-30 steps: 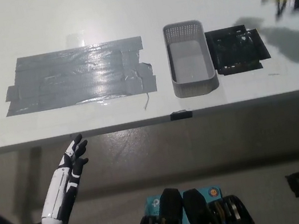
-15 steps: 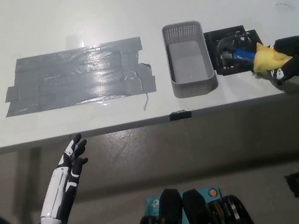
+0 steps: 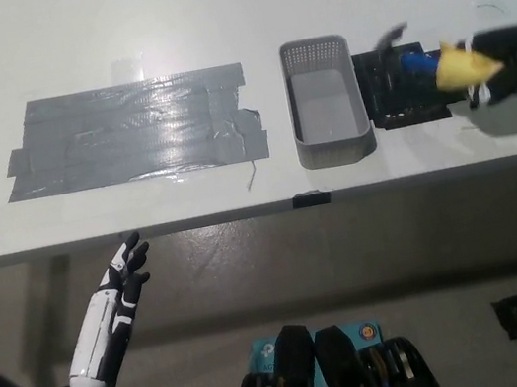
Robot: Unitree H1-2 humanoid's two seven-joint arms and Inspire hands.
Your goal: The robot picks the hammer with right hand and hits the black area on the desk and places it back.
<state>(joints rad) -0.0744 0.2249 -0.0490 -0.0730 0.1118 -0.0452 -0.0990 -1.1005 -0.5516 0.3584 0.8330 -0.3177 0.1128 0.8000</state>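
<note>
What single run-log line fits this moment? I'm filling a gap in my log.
right hand: shut on hammer | hammer: above black patch | left hand: open, resting below table edge | basket: beside patch

A white desk point(image 3: 208, 22) seen from above. At three o'clock, the black right hand point(image 3: 506, 62) grips a blurred blue-and-yellow hammer point(image 3: 437, 67) over a black area point(image 3: 404, 108). Beside it sits a grey basket point(image 3: 326, 101); grey tape point(image 3: 132, 130) lies at ten o'clock. The white left hand point(image 3: 125, 277) rests open at seven o'clock.

White desk point(image 3: 207, 12), shiny grey tape patch point(image 3: 132, 130), grey mesh basket point(image 3: 326, 101) — hammer point(image 3: 432, 68) is blue and yellow, black area point(image 3: 407, 87).
</note>
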